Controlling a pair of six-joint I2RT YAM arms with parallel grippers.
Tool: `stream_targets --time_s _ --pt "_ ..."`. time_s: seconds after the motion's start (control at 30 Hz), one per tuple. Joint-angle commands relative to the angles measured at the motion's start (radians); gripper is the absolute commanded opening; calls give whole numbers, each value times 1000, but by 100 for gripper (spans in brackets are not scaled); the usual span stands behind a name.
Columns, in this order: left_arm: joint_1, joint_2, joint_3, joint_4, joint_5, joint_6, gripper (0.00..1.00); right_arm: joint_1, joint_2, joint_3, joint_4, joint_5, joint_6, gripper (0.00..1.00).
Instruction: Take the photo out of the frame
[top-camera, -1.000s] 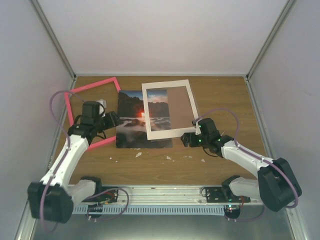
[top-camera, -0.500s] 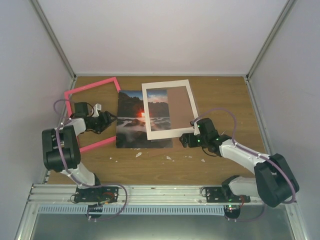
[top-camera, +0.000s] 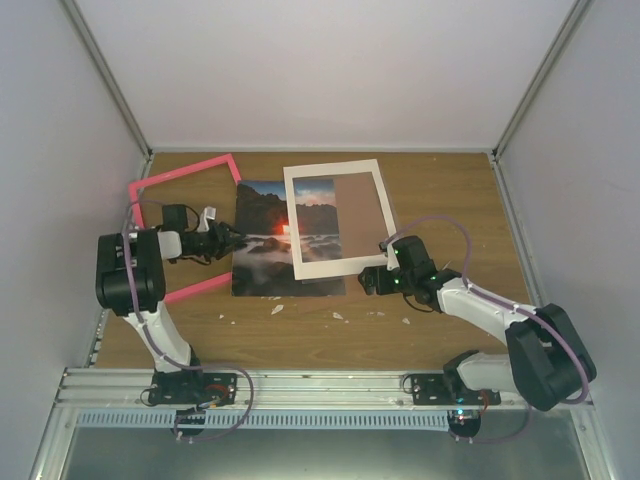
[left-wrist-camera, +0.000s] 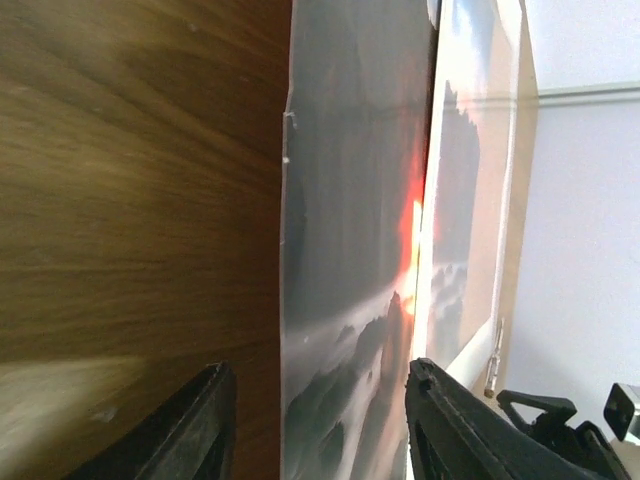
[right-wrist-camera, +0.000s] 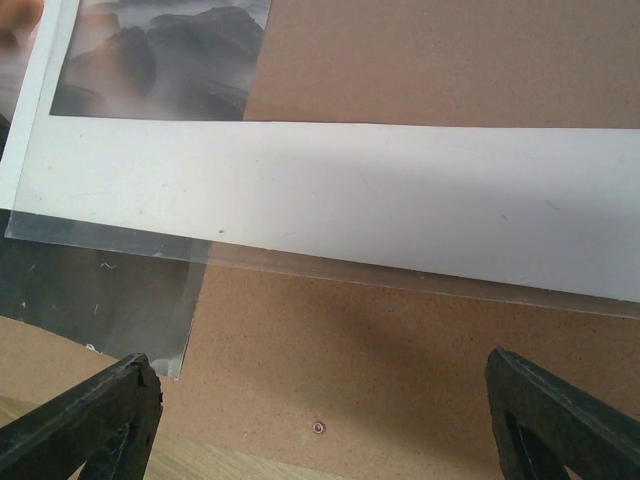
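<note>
- The left pincer (top-camera: 226, 240) is half spread, gripping nothing. Its fingers (left-wrist-camera: 195, 425) straddle the near edge of the photo (top-camera: 265, 255), which lies flat on the desk (top-camera: 450, 180) just ahead of it.
- The frame (top-camera: 185, 172) lies behind this pincer, under its arm.
- The right pincer (top-camera: 372, 280) is wide and empty. The white mat (top-camera: 320, 268) and the brown backing board (top-camera: 362, 215) lie just ahead of it.

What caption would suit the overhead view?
Seascape photo lies beside its pink frame, partly under a white mat; left pincer at the photo's edge.
</note>
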Motion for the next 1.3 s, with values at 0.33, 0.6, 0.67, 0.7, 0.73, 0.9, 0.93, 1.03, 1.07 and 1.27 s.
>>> stream_targets --time_s 0.33,0.6,0.67,0.7,0.73,0.9,0.93,1.03,1.07,1.27 --pt "-59 70 50 113 56 -10 13 12 2 -5 16 4 -6 89" --pt "-59 -45 50 10 -27 47 0 13 -8 -6 10 3 -3 89" --pt "-59 -82 54 -20 -46 58 0 12 -13 -6 6 3 -1 89" --pt "-59 -103 58 -39 -56 65 0 12 -18 -6 4 4 -1 89" --pt "-59 -124 63 -58 -67 73 0 14 -21 -7 3 5 -1 89" --pt "-59 -226 123 -208 -158 132 0 12 -40 -7 -6 8 1 89" --pt "-59 -246 138 -239 -177 143 0 13 -43 -7 -7 8 2 89" --pt "-59 -312 187 -327 -230 171 0 14 -53 -8 -14 10 2 89" --pt "-59 -334 214 -355 -247 178 0 14 -57 -8 -18 12 2 89" --pt "-62 -429 348 -519 -295 205 0 13 -82 -7 -40 22 3 89"
